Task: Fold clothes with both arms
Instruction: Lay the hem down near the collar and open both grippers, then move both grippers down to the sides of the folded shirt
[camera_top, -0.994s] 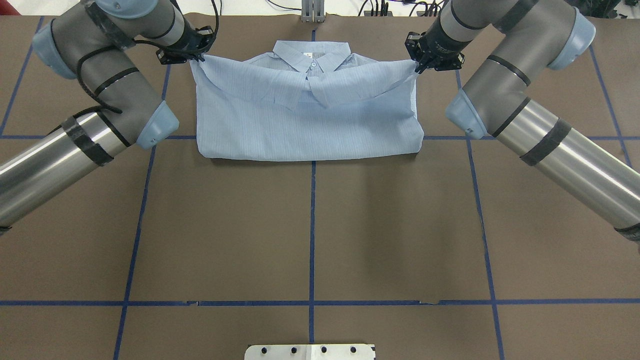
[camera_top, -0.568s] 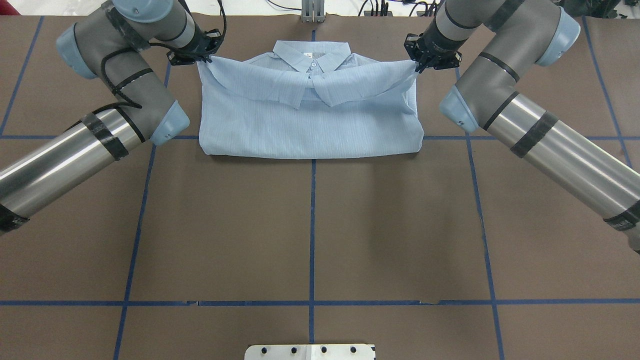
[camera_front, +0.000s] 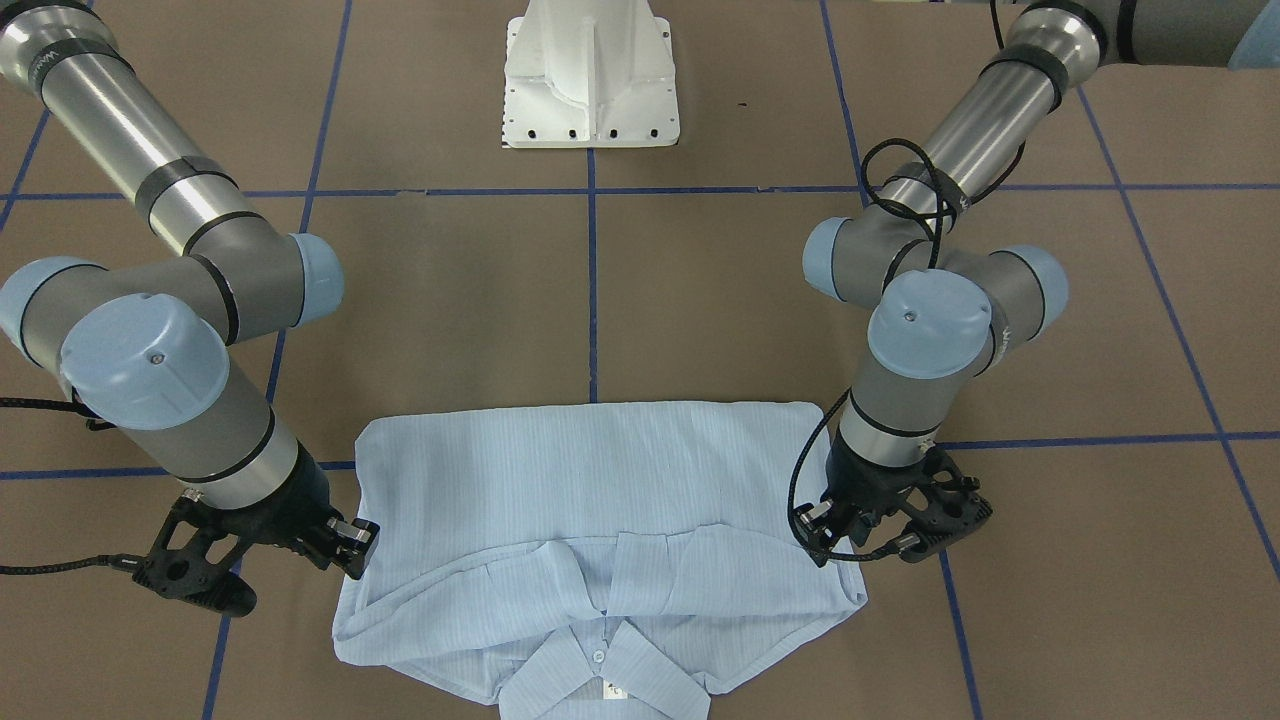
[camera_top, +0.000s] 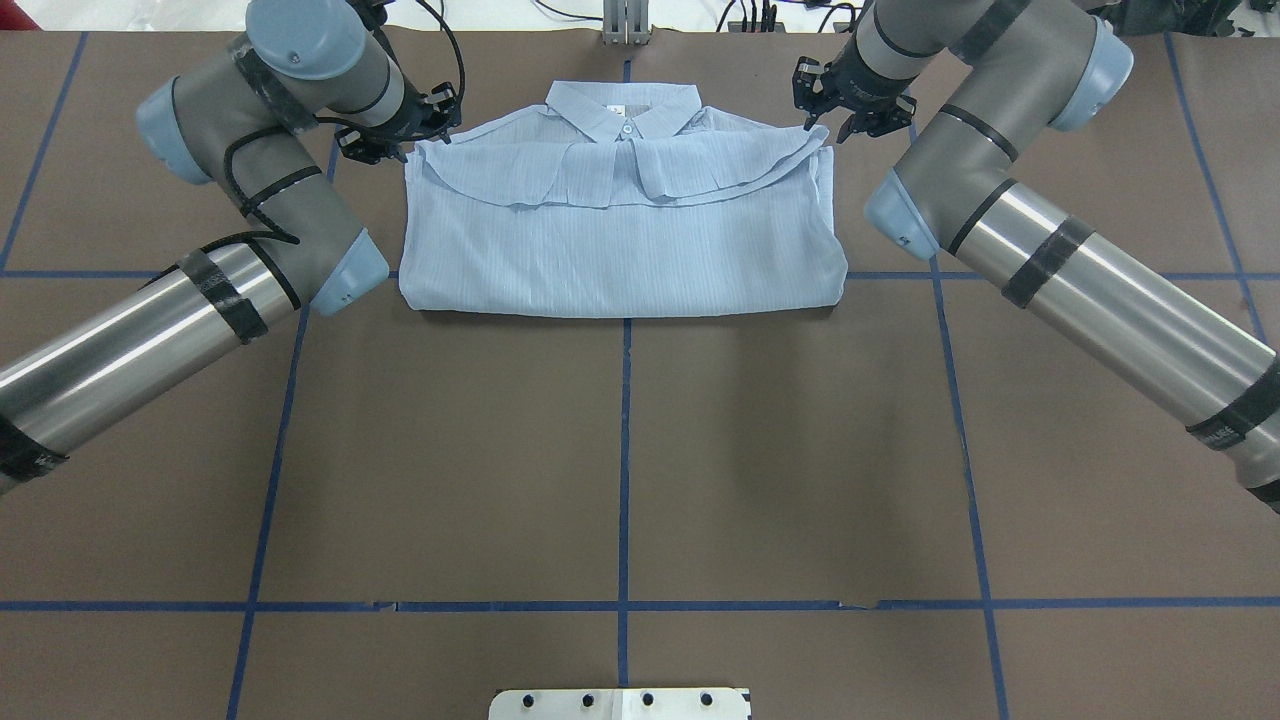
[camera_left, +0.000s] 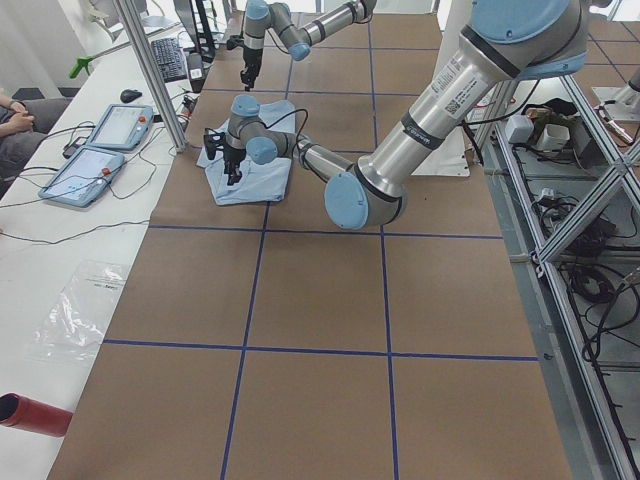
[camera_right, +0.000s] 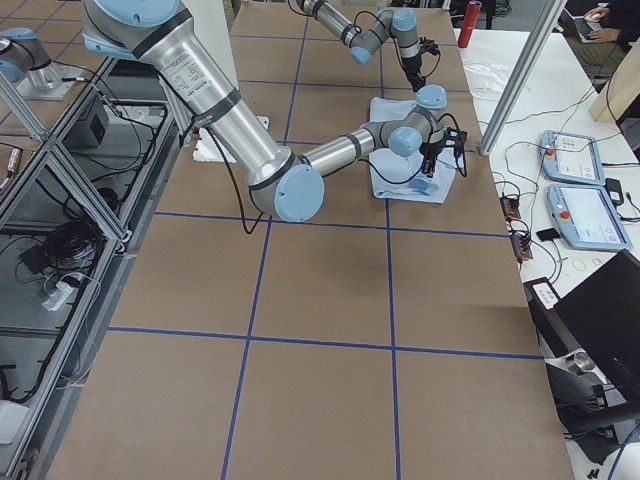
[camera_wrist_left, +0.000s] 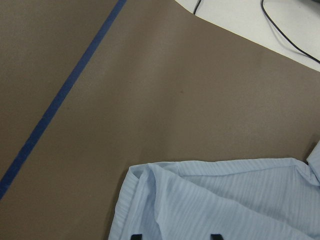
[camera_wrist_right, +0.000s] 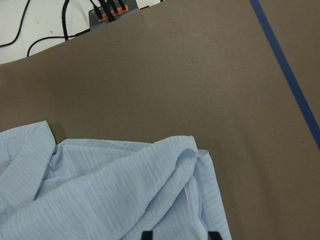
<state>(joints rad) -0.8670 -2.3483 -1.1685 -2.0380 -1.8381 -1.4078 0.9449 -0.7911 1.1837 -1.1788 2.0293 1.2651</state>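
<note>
Two jointed robot arms of grey and silver tube with light blue joint caps, the left arm (camera_top: 270, 180) and the right arm (camera_top: 1000, 200), reach to the far side of the table. Each is bent sharply beside the garment, with its wrist turned down. Between them lies the thin, light blue, finely striped long-sleeved shirt (camera_top: 620, 250), folded into a flat rectangle on the matte brown table covering (camera_top: 450, 450), which is crossed by blue tape lines (camera_top: 624, 450). Its collar (camera_top: 625, 108) points away from the robot, and a soft folded layer drapes just below it. The black left gripper (camera_top: 405, 135) stands at the shirt's far corner on the robot's left, and the black right gripper (camera_top: 848, 110) at the opposite corner. Each wrist view shows black fingertips (camera_wrist_left: 135, 236) (camera_wrist_right: 146, 234) spread apart over wrinkled cloth, clamping nothing.
</note>
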